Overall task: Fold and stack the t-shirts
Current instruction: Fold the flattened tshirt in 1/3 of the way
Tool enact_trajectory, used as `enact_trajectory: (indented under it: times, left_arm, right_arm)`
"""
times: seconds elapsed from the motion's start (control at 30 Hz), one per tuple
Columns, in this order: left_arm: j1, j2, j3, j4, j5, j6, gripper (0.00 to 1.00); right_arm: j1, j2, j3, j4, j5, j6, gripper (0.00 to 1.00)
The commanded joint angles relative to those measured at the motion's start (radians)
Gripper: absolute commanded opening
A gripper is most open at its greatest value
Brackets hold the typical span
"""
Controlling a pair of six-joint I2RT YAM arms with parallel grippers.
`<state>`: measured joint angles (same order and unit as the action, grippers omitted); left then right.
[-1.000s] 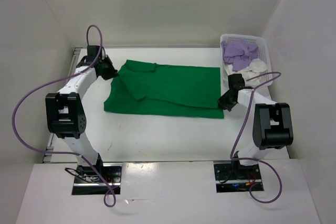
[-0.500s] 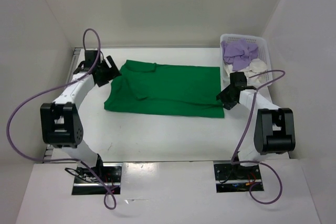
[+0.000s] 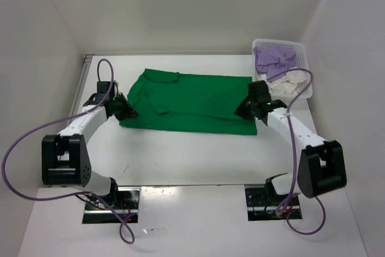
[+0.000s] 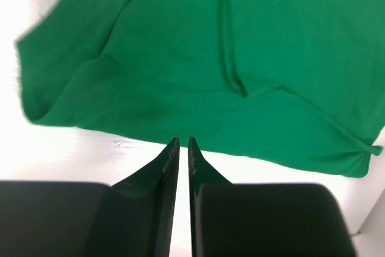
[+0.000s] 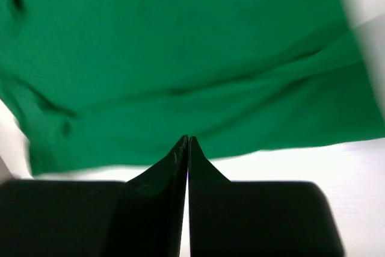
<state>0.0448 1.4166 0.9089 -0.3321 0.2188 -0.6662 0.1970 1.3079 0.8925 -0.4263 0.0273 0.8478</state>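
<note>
The white tabletop (image 3: 180, 154) carries a green t-shirt (image 3: 198, 103) spread flat. A white basket (image 3: 304, 64) sits at its far right corner.

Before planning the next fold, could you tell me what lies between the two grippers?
The green shirt lies spread out between the left gripper and the right gripper, nothing else; the top view shows this.

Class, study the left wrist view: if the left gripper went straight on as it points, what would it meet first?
The green t-shirt: the left gripper points at its near edge, perhaps touching it; depth is unclear.
</note>
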Motion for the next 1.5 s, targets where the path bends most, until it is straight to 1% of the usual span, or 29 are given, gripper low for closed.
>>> enact_trajectory:
  times: [0.0, 0.1, 0.2, 0.3, 0.37, 0.4, 0.5, 0.53, 0.63, 0.7, 0.77, 0.8, 0.83, 0.87, 0.9, 0.97, 1.03, 1.07, 1.1, 1.17, 1.2, 1.23, 1.27, 1.3, 1.33, 1.4, 1.43, 1.47]
  left_arm:
    - [0.004, 0.068, 0.01, 0.087, 0.063, -0.047, 0.16]
    - [0.004, 0.13, 0.022, 0.116, 0.106, -0.07, 0.18]
    - [0.004, 0.169, 0.01, 0.145, 0.117, -0.101, 0.2]
    - [0.004, 0.218, -0.004, 0.154, 0.105, -0.121, 0.26]
    - [0.029, 0.255, -0.014, 0.144, 0.105, -0.131, 0.3]
    - [0.067, 0.265, -0.025, 0.143, 0.134, -0.131, 0.35]
    - [0.145, 0.265, -0.097, 0.143, 0.154, -0.141, 0.49]
    - [0.199, 0.265, -0.114, 0.131, 0.154, -0.125, 0.51]
    - [0.271, 0.219, -0.148, 0.082, 0.145, -0.101, 0.54]
    - [0.297, 0.164, -0.179, 0.059, 0.145, -0.101, 0.6]
    - [0.338, 0.098, -0.188, 0.012, 0.126, -0.089, 0.6]
    - [0.339, 0.07, -0.202, -0.002, 0.126, -0.088, 0.6]
    - [0.348, 0.006, -0.224, -0.033, 0.126, -0.088, 0.6]
    - [0.348, -0.031, -0.241, -0.048, 0.148, -0.088, 0.6]
    - [0.348, -0.068, -0.258, -0.064, 0.169, -0.088, 0.6]
    - [0.348, -0.167, -0.258, -0.125, 0.203, -0.099, 0.6]
    - [0.33, -0.202, -0.225, -0.178, 0.203, -0.075, 0.6]
    - [0.32, -0.226, -0.21, -0.179, 0.203, -0.075, 0.48]
    - [0.291, -0.235, -0.173, -0.179, 0.22, -0.059, 0.38]
    - [0.239, -0.245, -0.134, -0.141, 0.22, -0.07, 0.17]
    - [0.162, -0.245, -0.116, -0.116, 0.199, -0.085, 0.08]
    - [0.114, -0.234, -0.073, -0.069, 0.176, -0.122, 0.0]
    - [0.065, -0.201, -0.044, -0.052, 0.148, -0.139, 0.0]
    - [0.014, -0.177, -0.016, -0.033, 0.081, -0.156, 0.0]
    - [-0.073, -0.148, 0.007, 0.003, 0.048, -0.17, 0.0]
    - [-0.118, -0.033, 0.031, 0.043, 0.027, -0.214, 0.02]
    - [-0.128, 0.008, 0.031, 0.085, 0.065, -0.232, 0.07]
    - [-0.138, 0.068, 0.022, 0.111, 0.077, -0.277, 0.14]
  right_arm:
    - [0.097, 0.117, 0.031, 0.027, -0.047, 0.02, 0.04]
    - [0.143, 0.183, 0.04, 0.063, -0.056, 0.03, 0.02]
    - [0.144, 0.233, 0.04, 0.087, -0.056, 0.03, 0.02]
    - [0.153, 0.293, 0.04, 0.109, -0.037, 0.02, 0.02]
    - [0.153, 0.304, 0.04, 0.109, -0.036, 0.02, 0.02]
    - [0.153, 0.318, 0.031, 0.118, -0.027, 0.031, 0.02]
    - [0.153, 0.327, -0.004, 0.118, -0.018, 0.056, 0.02]
    - [0.153, 0.327, -0.015, 0.118, -0.018, 0.065, 0.01]
    - [0.153, 0.306, -0.075, 0.118, -0.009, 0.105, 0.01]
    - [0.153, 0.262, -0.13, 0.127, -0.009, 0.12, 0.01]
    - [0.153, 0.207, -0.165, 0.127, -0.018, 0.132, 0.01]
    - [0.153, 0.186, -0.194, 0.115, -0.018, 0.143, 0.01]
    - [0.153, 0.165, -0.208, 0.095, -0.018, 0.152, 0.01]
    - [0.153, 0.143, -0.223, 0.084, -0.029, 0.152, 0.01]
    - [0.153, 0.089, -0.257, 0.084, -0.042, 0.166, 0.01]
    - [0.162, 0.032, -0.302, 0.039, -0.043, 0.191, 0.01]
    - [0.162, -0.054, -0.311, 0.008, -0.043, 0.191, 0.01]
    - [0.162, -0.079, -0.311, -0.021, -0.043, 0.191, 0.02]
    - [0.162, -0.102, -0.311, -0.022, -0.034, 0.191, 0.05]
    - [0.162, -0.121, -0.243, -0.031, -0.021, 0.166, 0.07]
    - [0.162, -0.121, -0.218, -0.044, -0.011, 0.149, 0.09]
    - [0.162, -0.095, -0.195, -0.045, -0.02, 0.14, 0.1]
    - [0.162, -0.082, -0.155, -0.045, -0.02, 0.119, 0.1]
    - [0.162, -0.072, -0.139, -0.045, -0.02, 0.119, 0.1]
    - [0.162, -0.072, -0.126, -0.036, -0.029, 0.106, 0.1]
    - [0.162, -0.059, -0.104, -0.013, -0.029, 0.096, 0.1]
    - [0.162, -0.059, -0.104, -0.012, -0.038, 0.096, 0.08]
    - [0.162, -0.059, -0.09, -0.012, -0.038, 0.096, 0.08]
